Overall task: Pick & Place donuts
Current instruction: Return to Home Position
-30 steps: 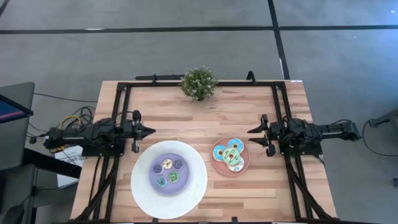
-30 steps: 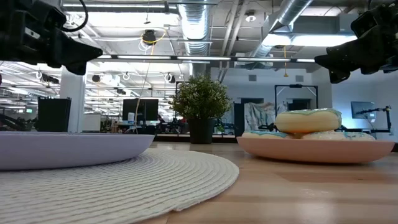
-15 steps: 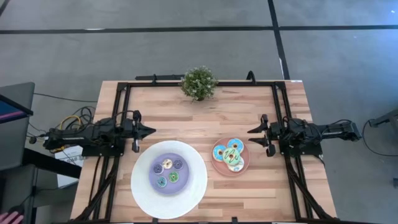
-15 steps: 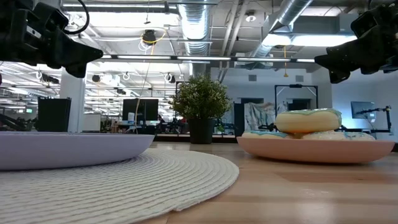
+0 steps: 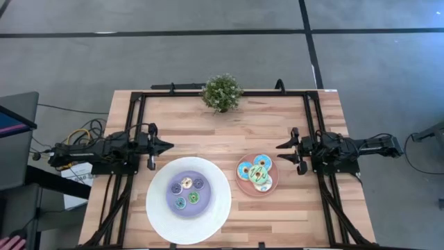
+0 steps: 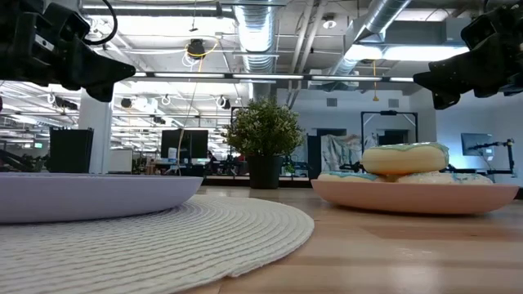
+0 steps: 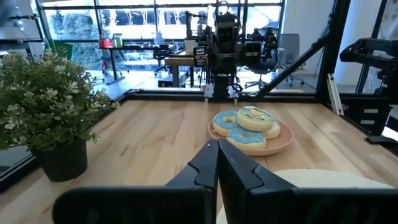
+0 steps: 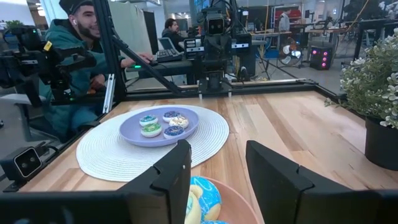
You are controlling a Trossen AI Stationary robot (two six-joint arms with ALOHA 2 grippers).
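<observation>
Several bigger donuts [image 5: 257, 173] with blue, white and green icing are piled on the round pink plate [image 5: 241, 186]; in the low view the top one [image 6: 406, 158] lies on the others. Several tiny donuts [image 5: 186, 192] lie on the purple dish [image 5: 170, 180], also seen in the right wrist view [image 8: 160, 124]. My left gripper [image 5: 168, 146] hovers shut above the table, left of and beyond the dish. My right gripper [image 5: 283, 151] hovers open just right of the pink plate. In the left wrist view the pile of donuts [image 7: 249, 124] lies ahead of my shut fingers [image 7: 217, 152].
A white woven round mat [image 5: 215, 215] lies under the purple dish. A potted plant [image 5: 222, 92] stands at the middle of the far edge. Bare wood lies between the two grippers. A black frame [image 5: 312, 104] runs round the table. A person [image 8: 74, 50] sits beyond the left side.
</observation>
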